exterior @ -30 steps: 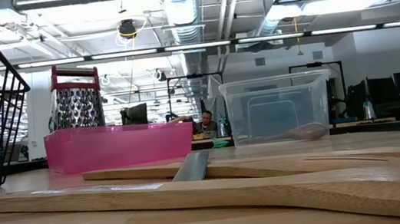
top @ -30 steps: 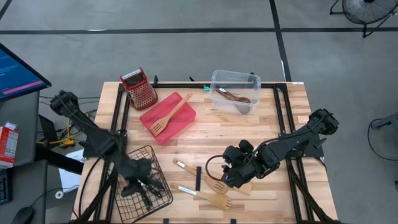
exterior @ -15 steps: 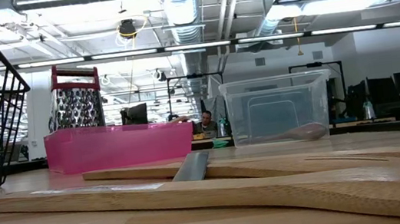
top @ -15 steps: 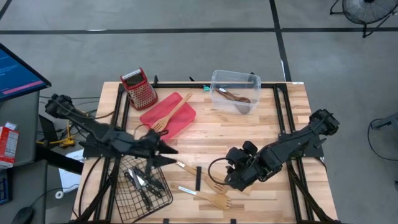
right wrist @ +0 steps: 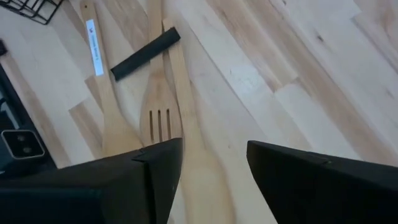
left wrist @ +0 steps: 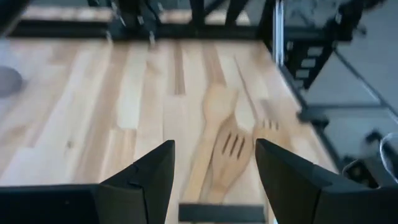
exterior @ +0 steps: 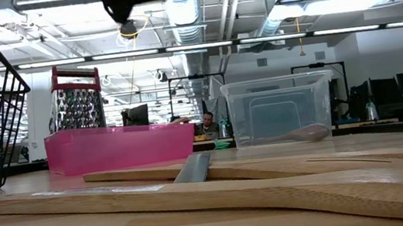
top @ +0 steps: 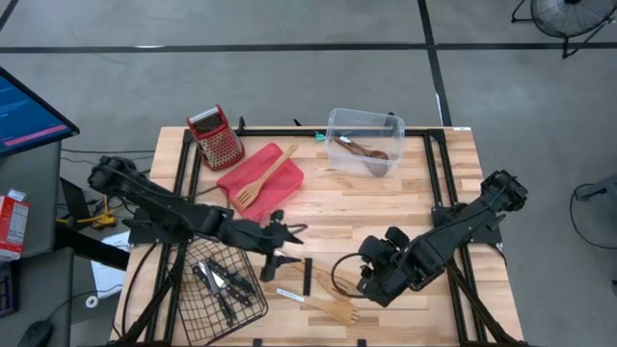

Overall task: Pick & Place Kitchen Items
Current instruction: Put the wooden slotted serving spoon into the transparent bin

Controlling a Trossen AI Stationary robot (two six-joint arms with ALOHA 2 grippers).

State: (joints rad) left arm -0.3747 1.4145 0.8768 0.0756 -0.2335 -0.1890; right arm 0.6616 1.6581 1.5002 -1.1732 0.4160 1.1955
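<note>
Three light wooden utensils point(top: 323, 297) lie side by side on the table near its front edge, among them a slotted turner point(right wrist: 160, 124). A black strip point(top: 307, 277) lies across their handles. My left gripper point(top: 289, 234) hangs open just left of them, pointing almost level toward the table's right; its wrist view shows the turner point(left wrist: 232, 149) ahead between its fingers. Over the utensils' broad ends my right gripper point(top: 369, 281) also stands open, slanting down. Several knives lie in the wire basket point(top: 217, 287).
A red tray point(top: 280, 188) holding a wooden turner sits at the back left, beside a red-topped box grater point(top: 218, 138). A clear plastic bin point(top: 364, 142) with a dark spoon stands at the back. Bare wood lies between bin and utensils.
My left gripper has swung from over the wire basket toward the table's right, tipping from pointing down to nearly level, and now faces the wooden utensils. My right gripper has drifted a little toward the table's near edge. Nothing on the table has moved.
</note>
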